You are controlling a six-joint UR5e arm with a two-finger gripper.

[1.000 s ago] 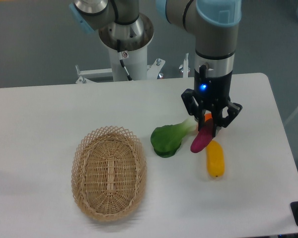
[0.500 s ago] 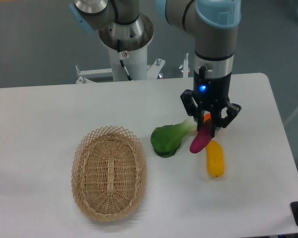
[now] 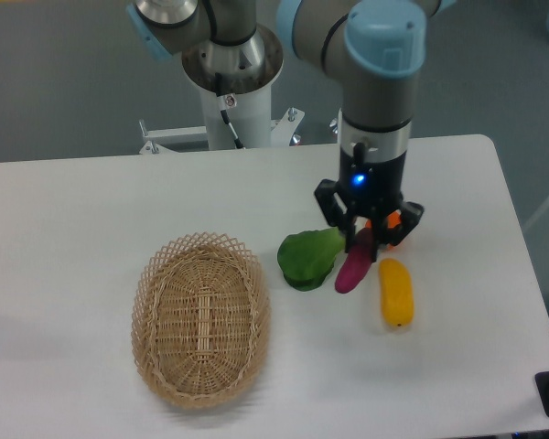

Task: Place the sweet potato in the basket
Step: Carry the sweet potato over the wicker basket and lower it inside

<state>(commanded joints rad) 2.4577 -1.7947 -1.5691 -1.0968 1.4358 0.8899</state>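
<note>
Between the two black fingers (image 3: pixel 351 240) of the gripper (image 3: pixel 360 240) sits the upper end of the sweet potato (image 3: pixel 353 265), and the fingers are clamped on it from either side. From that pinched top the magenta body hangs down and slightly leftward, its tapered tip pointing below the fingertips toward the white table (image 3: pixel 91 219); whether the tip touches the tabletop or is just clear of it cannot be told from this view.

Left of the fingers, almost against the sweet potato's side, lies a green leafy vegetable (image 3: pixel 306 257), its broad dark-green end farthest from the gripper. Right of the fingers and a little lower lies a yellow oblong vegetable (image 3: pixel 395 291), lengthwise on the table, close beside the sweet potato's lower half but apart from it. Just behind the right finger an orange fruit (image 3: pixel 393 220) peeps out, mostly hidden by the gripper body. A blue light glows on the gripper's housing above the fingers.

Well to the left of the fingers and lower in the view, past the green vegetable, rests the basket (image 3: pixel 199 389), an oval of tan wicker with an open lattice rim. The sweet potato is well apart from it.
</note>
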